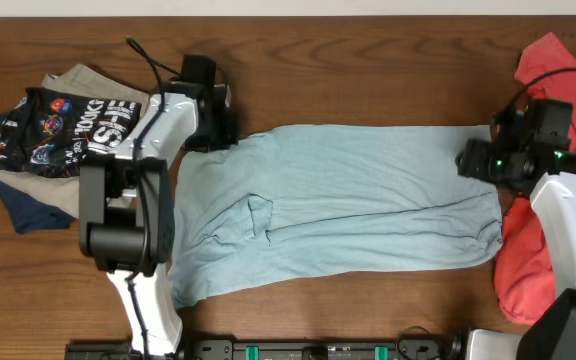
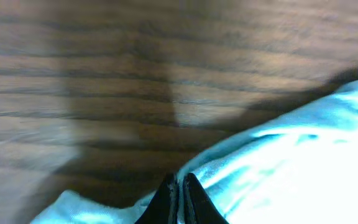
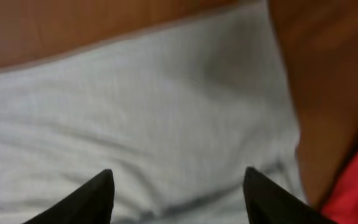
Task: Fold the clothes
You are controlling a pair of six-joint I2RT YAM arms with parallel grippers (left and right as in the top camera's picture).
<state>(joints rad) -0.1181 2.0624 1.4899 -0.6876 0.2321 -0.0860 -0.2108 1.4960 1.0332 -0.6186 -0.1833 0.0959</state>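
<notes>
The clothes (image 1: 348,205), a pale sky-blue T-shirt, lie spread flat across the middle of the wooden table. My left gripper (image 1: 218,135) is at the shirt's far left corner. In the left wrist view its two black fingers (image 2: 180,186) are pressed together on the shirt's edge (image 2: 278,162), with a thin strip of cloth between them. My right gripper (image 1: 470,160) hovers over the shirt's far right end. Its fingertips (image 3: 104,190) stand wide apart above the cloth (image 3: 166,106), which looks pale grey here, and nothing is between them.
A pile of other garments lies at the far left: a black one with white lettering (image 1: 58,130) on top of khaki (image 1: 88,80) and navy (image 1: 38,205) pieces. A red garment (image 1: 533,270) lies at the right edge, under the right arm.
</notes>
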